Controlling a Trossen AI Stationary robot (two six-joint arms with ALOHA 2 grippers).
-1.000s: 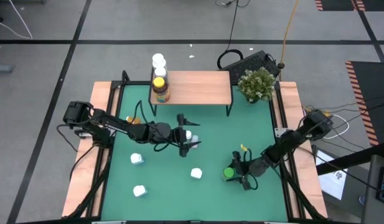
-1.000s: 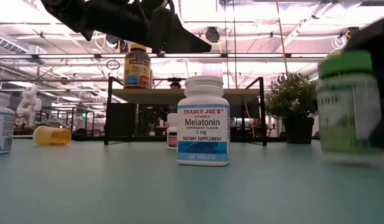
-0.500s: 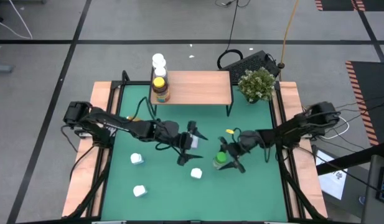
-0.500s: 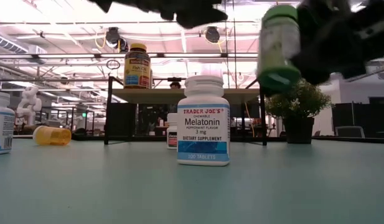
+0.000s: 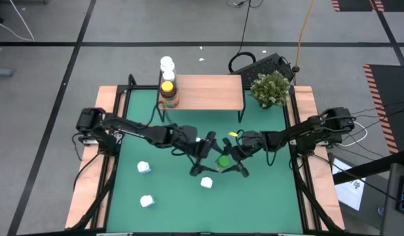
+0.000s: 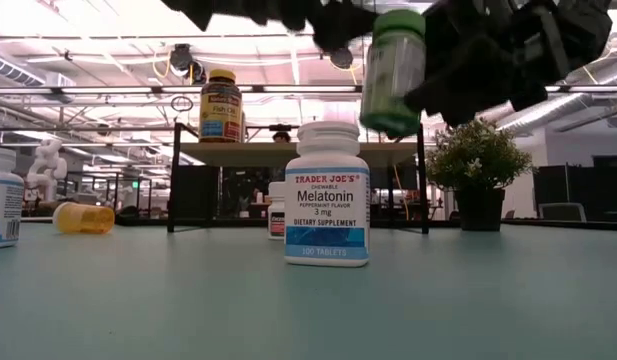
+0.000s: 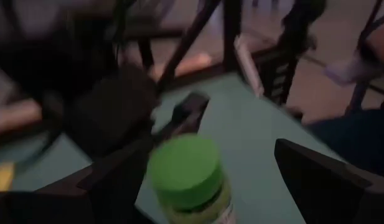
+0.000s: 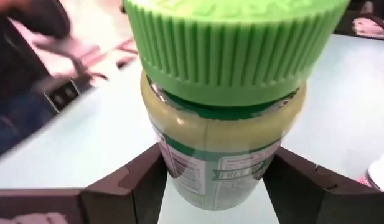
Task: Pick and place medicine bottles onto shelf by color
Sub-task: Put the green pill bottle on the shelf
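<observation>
A green medicine bottle [image 5: 222, 160] with a green lid hangs over the middle of the table, with my right gripper [image 5: 230, 162] shut on it. My left gripper [image 5: 203, 156] reaches in from the left. It is open, its fingers on either side of the bottle's lid [image 7: 185, 165] without touching it. The shelf [image 5: 208, 92] stands on its legs at the far edge. An amber bottle with a yellow lid [image 5: 167, 93] stands on its left end, with white bottles [image 5: 166, 64] behind it. My right gripper pinches the green bottle's body [image 8: 179, 177] low down, near its base, between its two fingers. The fingers come nearly level from the table's right. The bottle hangs clear of the table [image 6: 393, 70], lid up and slightly tilted.
White bottles stand on the green table top [image 5: 143, 168], [image 5: 146, 200], [image 5: 206, 183]. An orange bottle [image 6: 83, 218] lies on its side at the left. A potted plant [image 5: 270, 88] stands at the far right corner, beside the shelf.
My right gripper has lifted the green bottle off the table and carried it up and toward the table's left, to the middle. My left gripper has risen, levelled out and moved right, so that its open fingers now stand around the bottle.
</observation>
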